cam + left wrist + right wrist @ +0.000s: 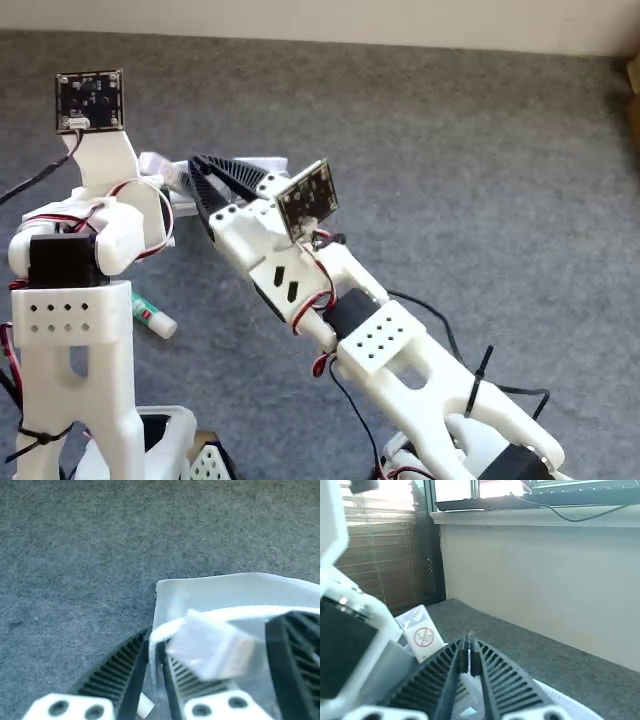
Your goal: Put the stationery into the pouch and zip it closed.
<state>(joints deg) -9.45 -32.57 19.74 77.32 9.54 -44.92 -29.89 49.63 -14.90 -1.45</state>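
1. The left jaws (pixel 152 647) are clenched on the rim of the pouch (pixel 225 592), seemingly to anchor it on the grey surface (pixel 480 150).
2. The right jaws (pixel 469 655) are pinched on a thin white edge of the same pouch. It may be the zip end or the far lip; I cannot tell which.
3. A pale block (pixel 210 650) sits at the pouch mouth, probably stationery partly in.
4. A glue stick (pixel 152 317) lies on the surface by the left arm's base, well apart from the pouch, so packing looks unfinished.
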